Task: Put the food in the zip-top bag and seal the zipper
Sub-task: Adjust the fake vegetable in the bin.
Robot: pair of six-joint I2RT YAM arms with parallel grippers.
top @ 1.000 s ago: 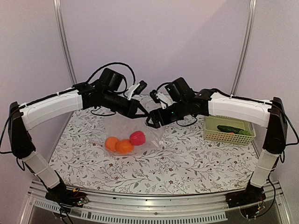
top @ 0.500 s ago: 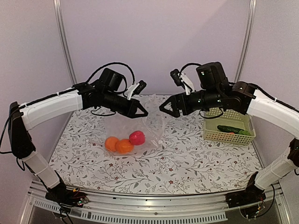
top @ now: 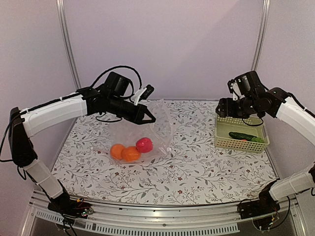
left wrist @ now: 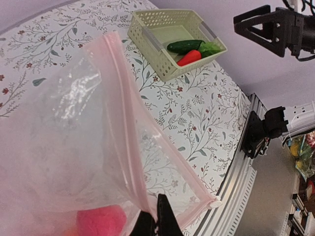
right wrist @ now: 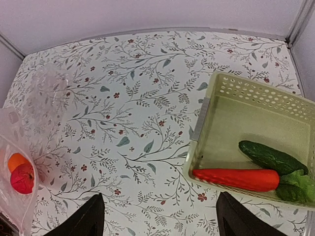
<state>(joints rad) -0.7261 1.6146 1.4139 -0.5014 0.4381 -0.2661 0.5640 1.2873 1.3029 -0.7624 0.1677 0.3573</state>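
Left gripper (top: 149, 118) clamped on the bag's (top: 161, 118) pink zipper (left wrist: 128, 132); right gripper (right wrist: 160, 221) spread wide, holding nothing, basket (right wrist: 199, 132) below it.

Open way down into the basket
My right claw (right wrist: 162, 221) hangs wide above bare table (right wrist: 147, 98); basket (right wrist: 199, 132) walls hem the cucumber (right wrist: 270, 157) and carrot (right wrist: 236, 179); the raised bag (right wrist: 15, 147) blocks the left.

worktop (right wrist: 138, 98), floral print. pale lattice basket (right wrist: 211, 105), right: dark green cucumber (right wrist: 272, 158) beside red carrot-like piece (right wrist: 235, 179) with green leafy top. clear zip-top bag (right wrist: 12, 132), far left: orange (right wrist: 17, 161), red fruit (right wrist: 22, 179) inside. right hand (right wrist: 162, 216): dark fingers (right wrist: 91, 219) spread wide, bottom edge.
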